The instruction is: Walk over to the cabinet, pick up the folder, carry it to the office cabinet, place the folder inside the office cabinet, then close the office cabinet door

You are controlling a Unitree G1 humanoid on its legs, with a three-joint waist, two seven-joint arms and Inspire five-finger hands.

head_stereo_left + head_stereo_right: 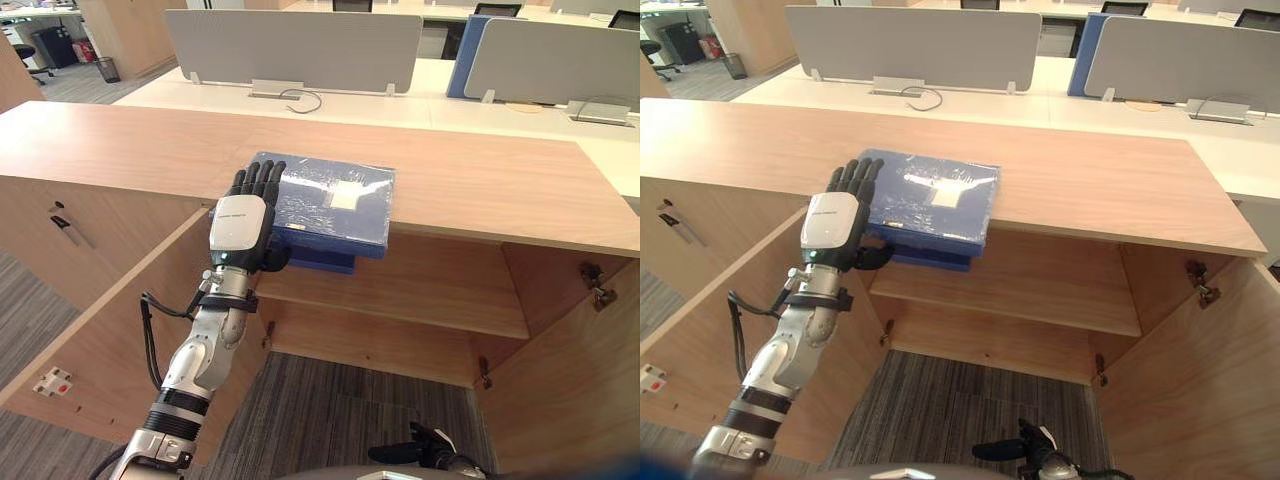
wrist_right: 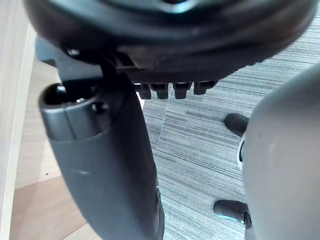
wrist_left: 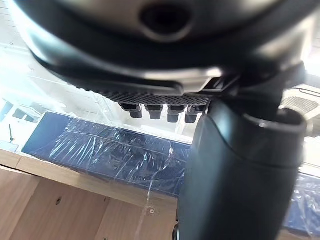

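Left robot hand (image 1: 240,225) sits open beside folder (image 1: 340,215).

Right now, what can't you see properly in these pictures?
- Folder underside: eye views, covered by its own top and the left robot hand.
- One end of the folder: left wrist view, behind that robot hand's thumb.
- White label on the folder: too small to read.
- Right robot hand: eye views, cut off by the bottom edge.

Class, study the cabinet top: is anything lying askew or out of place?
Yes: the blue folder overhangs the front edge of the cabinet top, above the open shelf, with the left hand open at its left side.
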